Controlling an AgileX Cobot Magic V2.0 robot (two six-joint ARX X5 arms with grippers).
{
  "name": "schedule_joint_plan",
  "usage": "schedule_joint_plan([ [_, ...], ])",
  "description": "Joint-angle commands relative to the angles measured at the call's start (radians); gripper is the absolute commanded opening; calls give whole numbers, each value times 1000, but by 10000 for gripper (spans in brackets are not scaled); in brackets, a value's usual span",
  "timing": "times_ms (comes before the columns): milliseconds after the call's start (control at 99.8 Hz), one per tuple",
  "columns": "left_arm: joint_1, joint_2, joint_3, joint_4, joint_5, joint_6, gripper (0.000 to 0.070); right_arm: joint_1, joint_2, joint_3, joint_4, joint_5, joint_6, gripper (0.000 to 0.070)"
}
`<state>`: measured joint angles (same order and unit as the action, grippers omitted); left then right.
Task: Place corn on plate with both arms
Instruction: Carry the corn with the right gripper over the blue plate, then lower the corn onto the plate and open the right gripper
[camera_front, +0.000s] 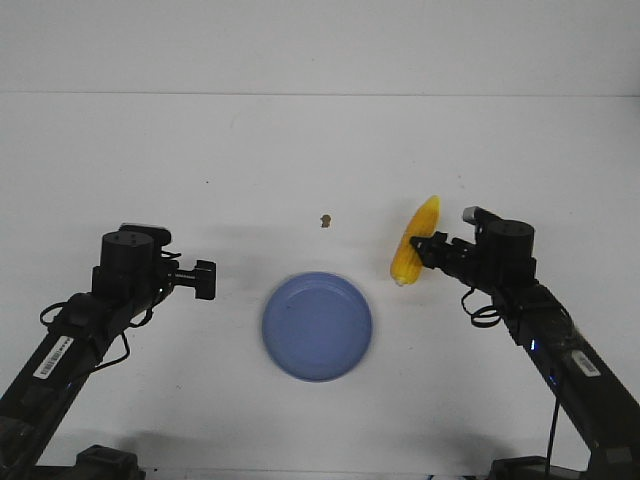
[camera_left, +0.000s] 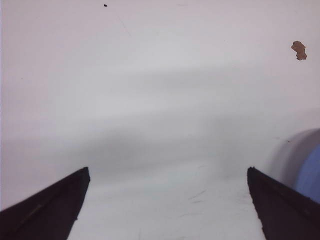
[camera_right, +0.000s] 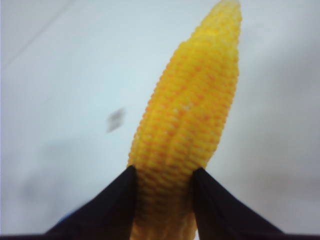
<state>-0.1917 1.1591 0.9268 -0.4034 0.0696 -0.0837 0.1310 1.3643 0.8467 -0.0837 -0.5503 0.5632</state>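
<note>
The yellow corn (camera_front: 414, 240) is to the right of the plate, its pointed tip aimed away from me. My right gripper (camera_front: 424, 247) is shut on the corn (camera_right: 187, 130) near its thick end, a black finger pressed against each side. The round periwinkle-blue plate (camera_front: 317, 326) rests on the white table in the front middle, with nothing in it. Left of the plate, my left gripper (camera_front: 205, 279) is open over bare table, and its wrist view (camera_left: 167, 172) shows nothing between the fingers. A sliver of the plate (camera_left: 311, 172) appears at that view's edge.
A tiny brown speck (camera_front: 325, 220) lies on the table beyond the plate, also seen as a brown speck (camera_left: 299, 50) in the left wrist view. The table's far edge (camera_front: 320, 95) meets a pale wall.
</note>
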Motion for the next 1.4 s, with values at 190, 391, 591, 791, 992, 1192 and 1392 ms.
schedule_joint_plan([
  [190, 0, 9, 11, 8, -2, 12, 644, 272, 9, 14, -105, 31, -90, 141],
  [391, 0, 9, 11, 8, -2, 12, 644, 441, 24, 13, -116, 201, -113, 206],
  [591, 0, 9, 11, 8, -2, 12, 644, 480, 65, 13, -139, 237, -116, 247],
  [791, 0, 9, 11, 8, -2, 12, 644, 480, 79, 13, -148, 236, -118, 551],
  [992, 0, 8, 11, 9, -2, 17, 626, 469, 68, 14, -117, 234, -123, 565],
  [1192, 0, 7, 11, 42, -2, 11, 622, 415, -14, 14, -89, 237, -183, 565],
  [1392, 8, -10, 11, 48, -3, 12, 622, 272, -193, 14, -141, 317, -294, 565],
])
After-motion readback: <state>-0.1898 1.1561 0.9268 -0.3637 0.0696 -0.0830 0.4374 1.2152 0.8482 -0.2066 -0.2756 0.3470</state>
